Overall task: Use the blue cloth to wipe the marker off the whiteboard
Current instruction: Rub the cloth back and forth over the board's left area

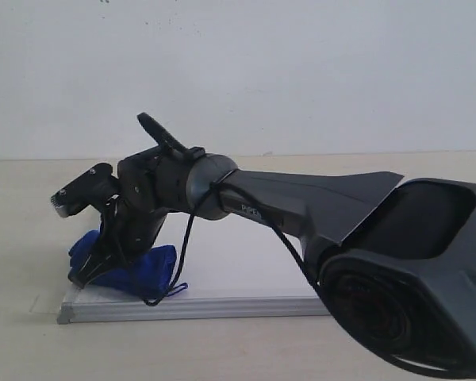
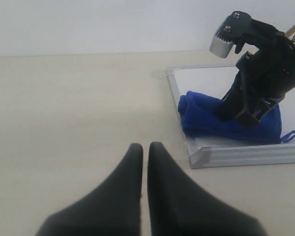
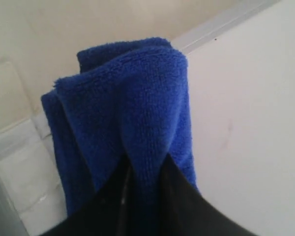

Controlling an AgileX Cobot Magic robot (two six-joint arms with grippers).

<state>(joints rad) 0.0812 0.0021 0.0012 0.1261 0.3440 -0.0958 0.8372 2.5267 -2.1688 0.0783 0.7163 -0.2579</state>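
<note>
Right gripper [image 3: 145, 169] clamps the cloth [image 3: 132, 98] on the board's [image 3: 250, 123] near-left corner; only a faint marker trace [image 3: 229, 132] shows; left gripper [image 2: 145, 147] closed, empty.

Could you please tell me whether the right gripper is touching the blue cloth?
Touching. The right wrist view shows the right gripper with its jaws pinching a fold of the blue cloth between them.

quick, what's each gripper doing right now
left gripper: closed, empty
right gripper: closed on the cloth
</note>
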